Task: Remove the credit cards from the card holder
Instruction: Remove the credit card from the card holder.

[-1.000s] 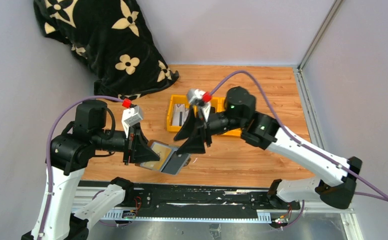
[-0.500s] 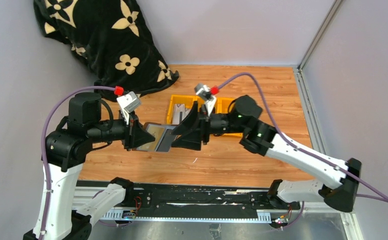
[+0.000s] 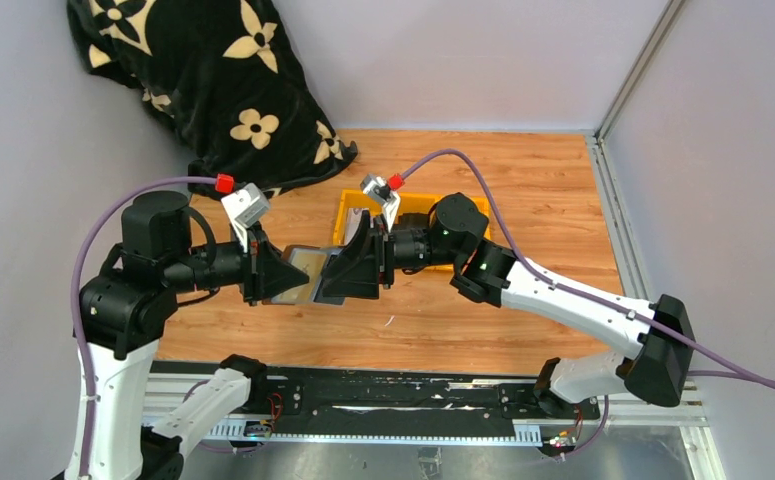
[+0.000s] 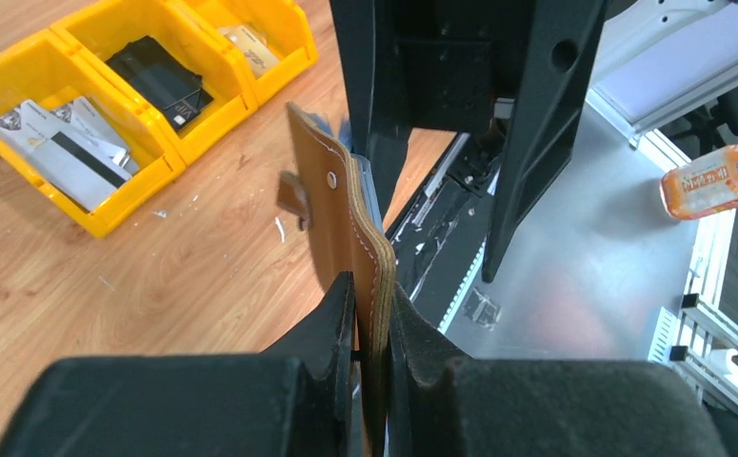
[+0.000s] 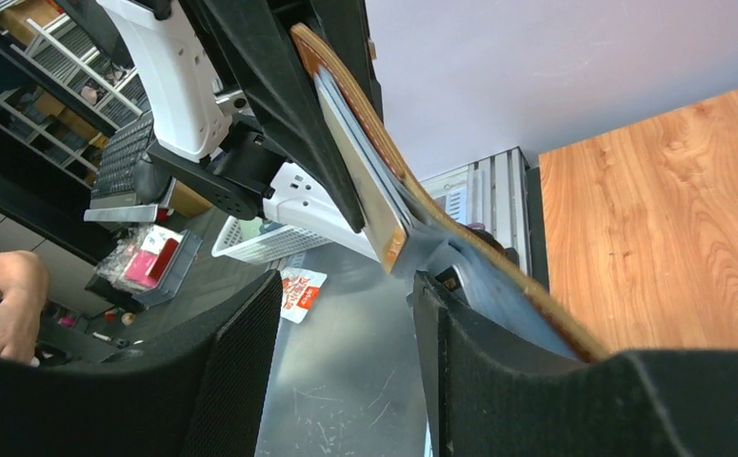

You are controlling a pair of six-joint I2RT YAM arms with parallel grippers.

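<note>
The card holder (image 3: 306, 268), brown leather with a grey inner face, hangs above the table between the two arms. My left gripper (image 3: 285, 276) is shut on its left end; in the left wrist view the leather edge (image 4: 346, 209) stands pinched between the fingers (image 4: 336, 314). The right gripper (image 5: 346, 282) is open, its jaws wide apart at the holder's other end. A credit card (image 5: 363, 186) sticks out of the holder just above that gap, and the grey flap (image 5: 498, 300) lies against the right finger's outer side. Nothing sits between the right jaws.
Yellow bins (image 3: 347, 222) stand on the wooden table behind the grippers, holding loose cards (image 4: 60, 143) and a black item (image 4: 160, 84). A black flowered cloth (image 3: 213, 80) fills the back left corner. The black rail (image 3: 383, 390) runs along the table's near edge.
Both grippers have shifted a little with the card holder. The holder has turned a little. The right gripper has moved closer to it.
</note>
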